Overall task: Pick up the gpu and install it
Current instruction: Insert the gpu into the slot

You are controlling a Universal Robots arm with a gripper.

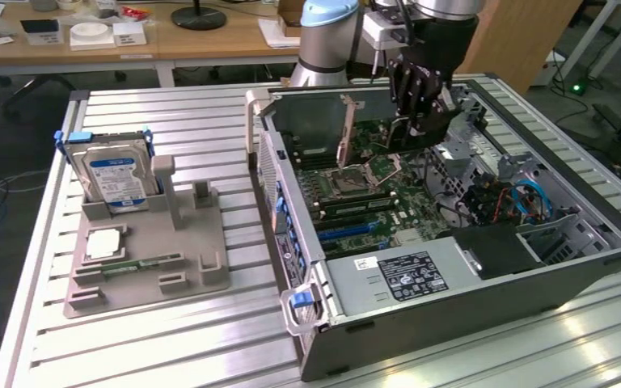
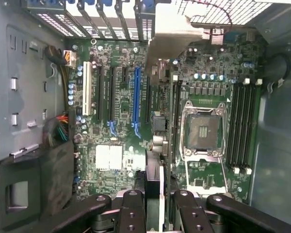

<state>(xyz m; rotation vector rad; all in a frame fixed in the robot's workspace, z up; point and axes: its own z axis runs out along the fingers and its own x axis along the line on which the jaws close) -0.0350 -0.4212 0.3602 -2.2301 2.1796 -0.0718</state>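
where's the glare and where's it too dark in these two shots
Exterior view: glare streaks on the table slats beside the computer case. Wrist view: the gpu has its pale bracket washed out, and the black box beside the motherboard sits in shadow.

Open PC case [image 1: 483, 311] lies on slatted table [image 1: 181, 347]. Inside: motherboard [image 2: 203, 179], CPU socket [image 2: 202, 132], blue slot [image 2: 136, 97], power supply [image 1: 407, 275]. Beside it, on the exterior view's left, grey rack [image 1: 197, 279] holds upright hard drive [image 1: 114, 179], flat memory stick [image 1: 138, 264].

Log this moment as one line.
gripper: shut on gpu | gpu: on edge above motherboard, inside open computer case | hard drive: upright in grey stand beside case
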